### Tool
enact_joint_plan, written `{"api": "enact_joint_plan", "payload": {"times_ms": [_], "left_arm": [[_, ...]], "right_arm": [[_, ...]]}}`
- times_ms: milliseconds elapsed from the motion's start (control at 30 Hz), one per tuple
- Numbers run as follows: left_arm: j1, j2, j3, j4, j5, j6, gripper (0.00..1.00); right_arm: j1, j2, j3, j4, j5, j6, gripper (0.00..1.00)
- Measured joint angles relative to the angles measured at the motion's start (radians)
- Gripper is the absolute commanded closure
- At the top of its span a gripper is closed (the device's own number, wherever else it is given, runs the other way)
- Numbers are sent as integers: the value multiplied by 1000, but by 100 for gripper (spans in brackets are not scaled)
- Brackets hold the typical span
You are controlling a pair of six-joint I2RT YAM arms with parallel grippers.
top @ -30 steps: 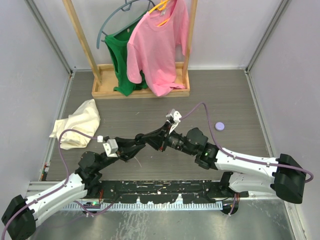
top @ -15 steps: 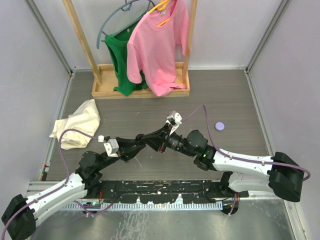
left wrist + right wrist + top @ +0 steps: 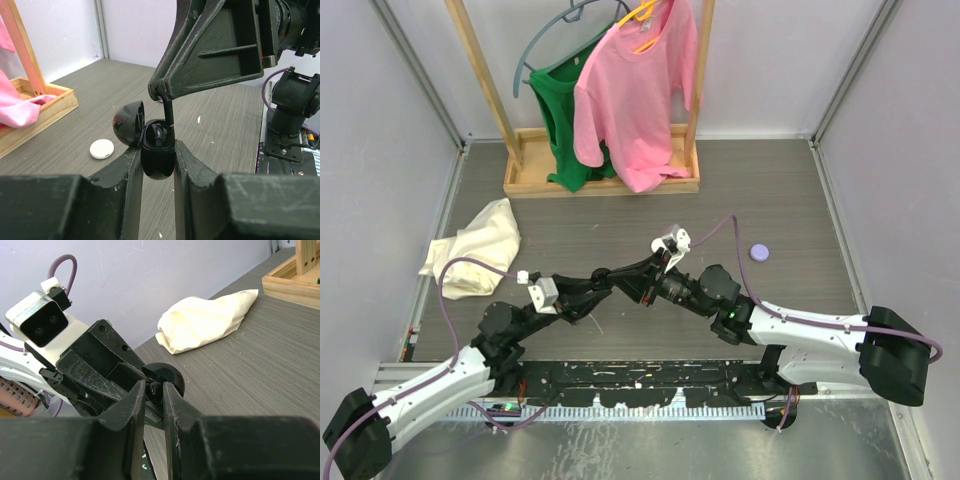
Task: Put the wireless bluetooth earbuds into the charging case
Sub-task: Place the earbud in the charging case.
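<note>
My left gripper (image 3: 158, 149) is shut on a glossy black charging case (image 3: 158, 162) and holds it above the table with its lid (image 3: 128, 123) swung open to the left. My right gripper (image 3: 155, 386) is shut on a black earbud (image 3: 156, 391). In the left wrist view the earbud's thin stem (image 3: 169, 116) reaches down from the right fingertips (image 3: 161, 90) into the case's open top. In the top view the two grippers meet nose to nose, left gripper (image 3: 604, 284), right gripper (image 3: 650, 286), and the case and earbud are hidden between them.
A white round case (image 3: 102, 149) lies on the table beyond the held case. A lilac round case (image 3: 758, 252) lies at the right. A cream cloth bag (image 3: 475, 248) is at the left. A wooden rack (image 3: 600, 172) with a green shirt and a pink shirt stands at the back.
The right wrist has shifted slightly right and nearer, staying at the case. The left arm has hardly moved.
</note>
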Motion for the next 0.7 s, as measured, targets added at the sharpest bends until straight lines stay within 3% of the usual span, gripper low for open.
{"api": "enact_joint_plan", "payload": {"times_ms": [700], "left_arm": [[0,11,0,13,17,-3,100]], "right_arm": [[1,45,0,65,-29,0,83]]}}
